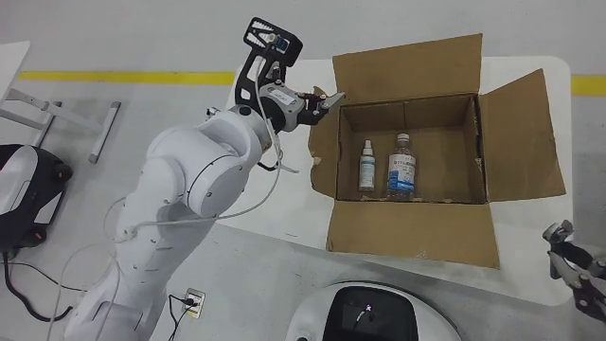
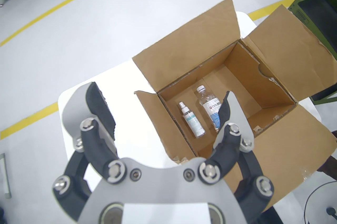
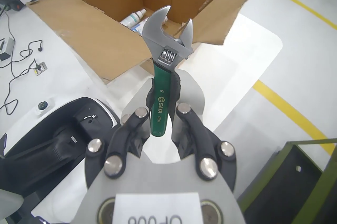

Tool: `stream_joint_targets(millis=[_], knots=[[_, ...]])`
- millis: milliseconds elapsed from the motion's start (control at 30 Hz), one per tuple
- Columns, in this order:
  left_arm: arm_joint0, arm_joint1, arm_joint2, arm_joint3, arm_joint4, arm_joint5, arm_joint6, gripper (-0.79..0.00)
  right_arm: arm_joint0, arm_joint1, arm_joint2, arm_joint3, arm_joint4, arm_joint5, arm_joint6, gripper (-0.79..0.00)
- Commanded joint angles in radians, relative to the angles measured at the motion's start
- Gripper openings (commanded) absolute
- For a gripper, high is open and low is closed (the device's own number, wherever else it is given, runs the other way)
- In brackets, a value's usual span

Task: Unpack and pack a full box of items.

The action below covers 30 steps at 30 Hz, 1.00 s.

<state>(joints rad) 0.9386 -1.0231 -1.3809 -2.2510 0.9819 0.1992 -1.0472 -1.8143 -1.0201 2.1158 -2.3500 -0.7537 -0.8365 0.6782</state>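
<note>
Grips wrench (image 3: 165, 51) in right claw (image 3: 163, 89), near-right of box (image 1: 414, 234); holds left claw (image 1: 326, 106) wide beside box's left flap.

Box access: mouth open from above, right part of floor bare.
All four flaps (image 1: 516, 137) of the box (image 1: 407, 114) fold outward, none over the mouth. The spray bottle (image 1: 366, 167) and clear bottle (image 1: 402, 168) lie side by side on the floor's left part. To their right the floor is bare cardboard, enclosed by the walls.
</note>
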Motion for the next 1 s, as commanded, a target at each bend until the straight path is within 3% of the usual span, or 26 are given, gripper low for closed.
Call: stream_joint_targets(millis=[0, 67, 467, 600, 800, 967], knots=[[0.016, 0.002, -0.017, -0.013, 0.020, -0.001, -0.004, 0.000, 0.029, 0.007, -0.034, 0.000, 0.003, -0.011, 0.007, -0.785], [0.016, 0.002, -0.017, -0.013, 0.020, -0.001, -0.004, 0.000, 0.058, 0.016, -0.086, 0.000, -0.031, -0.038, 0.059, -0.785], [0.016, 0.002, -0.017, -0.013, 0.020, -0.001, -0.004, 0.000, 0.058, 0.016, -0.086, 0.000, -0.031, -0.038, 0.059, -0.785], [0.016, 0.002, -0.017, -0.013, 0.020, -0.001, -0.004, 0.000, 0.111, 0.020, -0.108, 0.000, -0.092, -0.027, 0.006, -0.785], [0.016, 0.002, -0.017, -0.013, 0.020, -0.001, -0.004, 0.000, 0.215, 0.027, -0.200, 0.000, -0.129, 0.042, -0.047, -0.785], [0.016, 0.002, -0.017, -0.013, 0.020, -0.001, -0.004, 0.000, 0.319, 0.029, -0.312, 0.000, -0.119, 0.164, -0.043, -0.785]])
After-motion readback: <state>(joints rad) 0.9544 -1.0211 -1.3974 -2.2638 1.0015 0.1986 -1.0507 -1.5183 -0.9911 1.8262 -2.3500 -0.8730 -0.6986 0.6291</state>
